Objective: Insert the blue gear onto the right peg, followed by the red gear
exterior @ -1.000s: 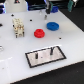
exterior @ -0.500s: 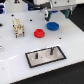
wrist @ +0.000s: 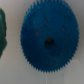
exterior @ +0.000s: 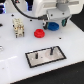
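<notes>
The blue gear lies flat on the white table, and it fills the wrist view with its toothed rim and dark centre hole. My gripper hangs right above it and covers its far edge. Its fingers are blurred in the exterior view and one shows at the wrist view's left edge. The red gear lies on the table to the exterior view's left of the blue one. The right peg stands upright on the grey black-edged plate nearer the camera.
A shorter, fainter pin stands on the same plate. A white and tan block stands at the exterior view's left. A dark green shape shows at the wrist view's edge beside the blue gear.
The arm has come down over the blue gear. The gears and the plate have not moved.
</notes>
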### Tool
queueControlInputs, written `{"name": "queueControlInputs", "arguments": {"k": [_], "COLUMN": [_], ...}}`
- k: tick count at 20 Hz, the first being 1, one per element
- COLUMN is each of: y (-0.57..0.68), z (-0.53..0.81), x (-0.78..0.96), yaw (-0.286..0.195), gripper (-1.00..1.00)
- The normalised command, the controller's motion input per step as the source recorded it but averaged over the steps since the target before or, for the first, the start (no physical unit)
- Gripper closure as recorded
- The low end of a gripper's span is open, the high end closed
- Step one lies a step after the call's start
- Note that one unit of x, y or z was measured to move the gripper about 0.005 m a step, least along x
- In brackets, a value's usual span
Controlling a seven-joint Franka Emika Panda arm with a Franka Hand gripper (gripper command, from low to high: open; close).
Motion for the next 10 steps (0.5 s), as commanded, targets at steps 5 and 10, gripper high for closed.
{"name": "queueControlInputs", "arguments": {"k": [5, 10], "y": [0.21, 0.02], "z": [0.06, -0.17], "x": [-0.6, -0.45], "yaw": [0.0, 0.0], "gripper": [-1.0, 1.0]}}
